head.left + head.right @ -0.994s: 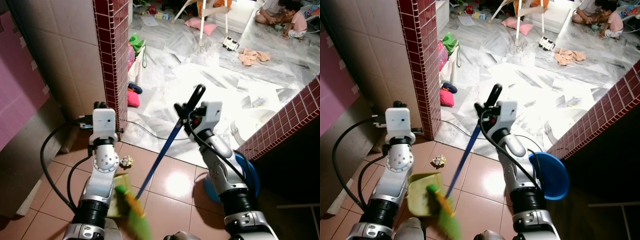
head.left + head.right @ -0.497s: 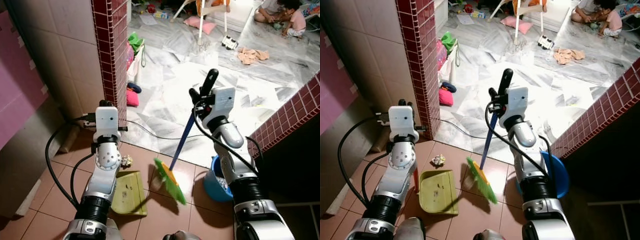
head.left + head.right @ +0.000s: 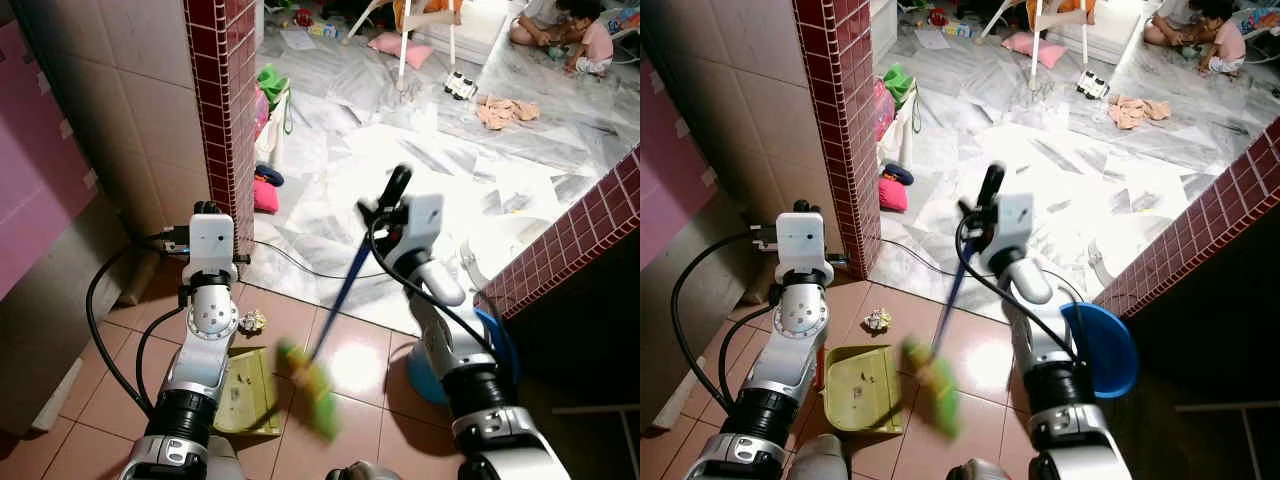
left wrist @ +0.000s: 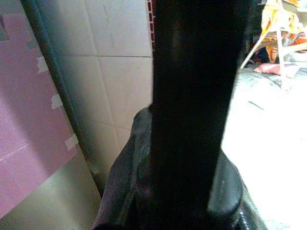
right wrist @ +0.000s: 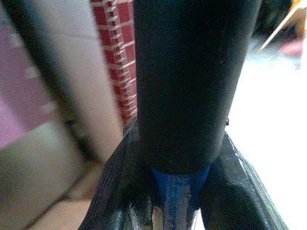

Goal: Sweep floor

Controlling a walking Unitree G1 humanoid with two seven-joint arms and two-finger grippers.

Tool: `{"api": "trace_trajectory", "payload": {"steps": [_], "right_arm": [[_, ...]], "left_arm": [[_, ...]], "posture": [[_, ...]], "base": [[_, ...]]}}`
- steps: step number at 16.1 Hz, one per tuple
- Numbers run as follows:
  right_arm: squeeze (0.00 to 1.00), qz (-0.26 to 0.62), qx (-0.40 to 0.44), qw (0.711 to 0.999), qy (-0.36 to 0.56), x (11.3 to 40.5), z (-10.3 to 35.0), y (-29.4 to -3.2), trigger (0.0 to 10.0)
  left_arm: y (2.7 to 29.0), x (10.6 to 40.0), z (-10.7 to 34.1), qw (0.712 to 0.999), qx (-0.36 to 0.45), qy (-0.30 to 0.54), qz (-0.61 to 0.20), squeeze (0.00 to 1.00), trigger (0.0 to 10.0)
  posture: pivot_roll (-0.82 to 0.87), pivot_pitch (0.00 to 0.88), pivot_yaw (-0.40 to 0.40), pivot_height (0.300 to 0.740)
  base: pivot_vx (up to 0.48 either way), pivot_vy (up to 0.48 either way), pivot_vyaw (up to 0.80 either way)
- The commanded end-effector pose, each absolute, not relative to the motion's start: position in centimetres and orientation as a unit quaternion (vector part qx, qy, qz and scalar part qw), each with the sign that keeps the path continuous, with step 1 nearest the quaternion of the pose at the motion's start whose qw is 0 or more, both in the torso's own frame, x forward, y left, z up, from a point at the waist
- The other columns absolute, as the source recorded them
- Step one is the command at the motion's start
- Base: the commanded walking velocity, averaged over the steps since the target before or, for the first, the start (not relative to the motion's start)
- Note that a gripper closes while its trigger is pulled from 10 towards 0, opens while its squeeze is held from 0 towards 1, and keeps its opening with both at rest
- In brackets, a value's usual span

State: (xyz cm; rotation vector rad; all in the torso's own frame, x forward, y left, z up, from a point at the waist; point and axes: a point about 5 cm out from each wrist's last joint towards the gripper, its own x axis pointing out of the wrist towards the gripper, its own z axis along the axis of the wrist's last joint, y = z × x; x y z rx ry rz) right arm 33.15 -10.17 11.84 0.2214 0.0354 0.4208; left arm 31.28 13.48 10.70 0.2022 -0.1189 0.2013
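So the green broom head has swung back in from half a second ago and sits blurred just beside the yellow dustpan, mid-stroke. Right gripper is clamped on the blue handle; left gripper holds the dustpan's handle. Crumpled scrap remains on the terracotta tiles, marble room beyond.
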Motion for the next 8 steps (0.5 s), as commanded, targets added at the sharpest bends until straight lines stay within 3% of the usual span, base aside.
{"api": "trace_trajectory", "payload": {"steps": [1,8], "right_arm": [[0.0,0.228,0.162,0.96,0.017,33.0,12.4,-9.9,10.0],[0.0,0.284,0.273,0.919,0.018,32.5,14.3,-9.1,10.0]], "left_arm": [[12.8,31.7,11.4,0.988,0.1,-0.073,0.088,0.0,10.0],[12.5,31.8,11.2,0.989,0.094,-0.068,0.09,0.0,10.0]], "posture": [[0.0,0.092,-0.113,0.74],[-0.02,0.092,-0.113,0.74]], "base": [[0.0,0.0,0.0],[0.0,0.0,0.0]]}}
